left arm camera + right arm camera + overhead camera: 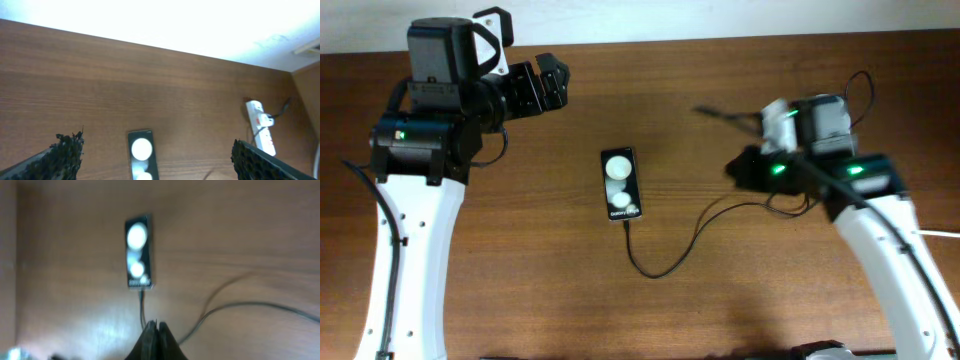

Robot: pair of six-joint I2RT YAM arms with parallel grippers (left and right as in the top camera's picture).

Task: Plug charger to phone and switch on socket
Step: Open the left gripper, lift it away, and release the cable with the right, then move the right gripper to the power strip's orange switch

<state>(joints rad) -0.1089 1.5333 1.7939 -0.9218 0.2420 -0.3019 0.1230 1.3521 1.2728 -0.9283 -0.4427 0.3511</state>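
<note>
The phone (621, 184) is lying at the centre of the overhead frame, its long axis running almost top to bottom and its lettered end pointing toward the bottom edge. Its glossy black face is showing two white round spots. The charger (656, 274) is meeting that lower end, then curling rightward. The socket (261, 127) is lying at the right edge of the left wrist view. The left gripper (548, 82), upper left, is holding its fingers wide apart. The right gripper (153, 329) is showing its fingers pressed together.
</note>
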